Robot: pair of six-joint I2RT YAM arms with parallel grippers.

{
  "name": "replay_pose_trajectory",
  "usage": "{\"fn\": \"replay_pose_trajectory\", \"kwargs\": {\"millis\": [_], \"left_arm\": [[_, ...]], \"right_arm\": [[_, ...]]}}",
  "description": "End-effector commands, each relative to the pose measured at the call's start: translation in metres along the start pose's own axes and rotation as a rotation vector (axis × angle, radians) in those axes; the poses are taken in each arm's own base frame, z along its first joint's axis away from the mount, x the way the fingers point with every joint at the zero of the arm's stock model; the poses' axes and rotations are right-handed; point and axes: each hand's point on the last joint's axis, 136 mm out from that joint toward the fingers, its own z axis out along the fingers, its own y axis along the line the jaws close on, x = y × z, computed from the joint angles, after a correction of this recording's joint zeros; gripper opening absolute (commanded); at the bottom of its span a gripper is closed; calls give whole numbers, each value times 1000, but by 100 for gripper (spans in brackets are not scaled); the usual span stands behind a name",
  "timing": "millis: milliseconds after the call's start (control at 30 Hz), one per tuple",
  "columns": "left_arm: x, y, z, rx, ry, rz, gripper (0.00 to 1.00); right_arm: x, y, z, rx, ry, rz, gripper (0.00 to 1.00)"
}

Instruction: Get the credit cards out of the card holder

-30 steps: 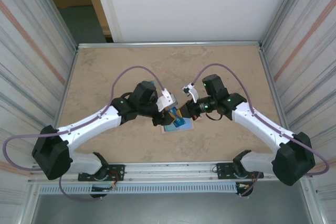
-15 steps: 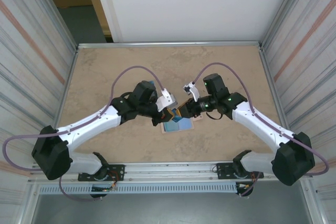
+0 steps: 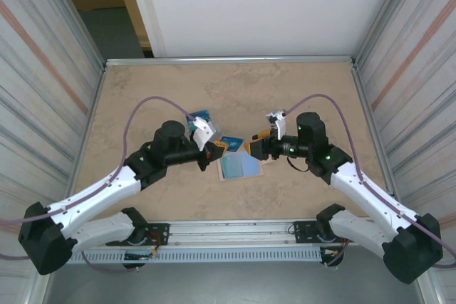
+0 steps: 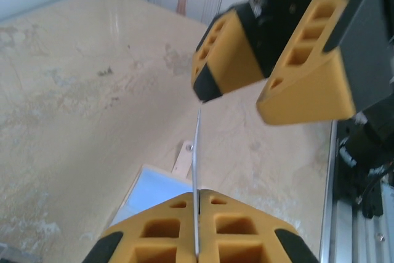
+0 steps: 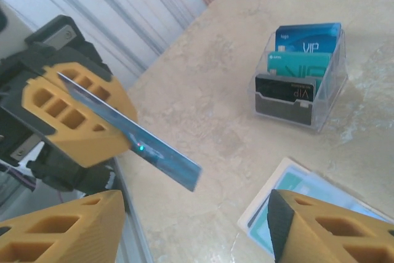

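Left wrist view: the left gripper (image 4: 197, 217) is clamped tight on a credit card (image 4: 197, 152), seen edge-on as a thin line running from between its pads toward 12 o'clock. The right gripper (image 4: 246, 93) faces it at 1 o'clock, fingers apart with nothing between them, close to the card's free end. From above, the card holder (image 3: 241, 167) lies open on the table (image 3: 142, 90), pale lining up, at 5 o'clock from the left fingertips. A clear card stand (image 3: 199, 117) (several cards already in it) sits at 11 o'clock of that gripper. The risks, as I judge them: the hold is on one end only, so a quick swing toward the stand could twist the card loose, or its free end could clip the nearby right fingers
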Motion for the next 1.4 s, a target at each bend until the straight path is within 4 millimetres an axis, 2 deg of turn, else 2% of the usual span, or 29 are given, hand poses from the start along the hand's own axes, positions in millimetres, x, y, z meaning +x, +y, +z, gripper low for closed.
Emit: {"fn": "replay_pose_trajectory", "kwargs": {"millis": [0, 100, 133, 300, 467, 633, 833, 933, 1000, 1067, 1200, 1233, 1267, 1367], "left_arm": [[-34, -8, -12, 39, -157, -36, 0], [-45, -12, -18, 82, -223, -67, 0], [-48, -12, -20, 97, -244, -81, 0], [-55, -8, -26, 138, -306, -145, 0], [-57, -10, -30, 171, -316, -158, 0], [-58, -14, -31, 197, -317, -160, 0], [-58, -16, -30, 212, -314, -164, 0], [-57, -15, -29, 214, -300, -168, 0], [-57, -14, -30, 212, -288, -166, 7], [-58, -14, -32, 209, -279, -153, 19], [-61, -12, -35, 173, -240, -114, 55], [-62, -11, -36, 157, -231, -100, 61], [-62, -9, -38, 137, -220, -85, 66], [-63, -7, -42, 96, -188, -36, 72]], "right_arm": [[-26, 13, 0, -60, -116, -3, 64], [-32, 30, 4, -132, -120, -31, 64], [-29, 31, 11, -151, -97, -31, 63], [-33, 56, 20, -251, -67, -88, 57], [-40, 61, 22, -268, -73, -113, 47], [-45, 65, 21, -278, -93, -130, 32], [-48, 75, 14, -314, -108, -163, 7], [-46, 79, 11, -315, -102, -187, 0], [-43, 81, 10, -302, -88, -201, 0], [-40, 80, 9, -282, -73, -211, 0], [-34, 75, 8, -236, -46, -216, 0], [-32, 74, 8, -228, -39, -216, 0], [-32, 73, 8, -220, -37, -218, 0], [-28, 70, 7, -202, -19, -218, 0]]}}
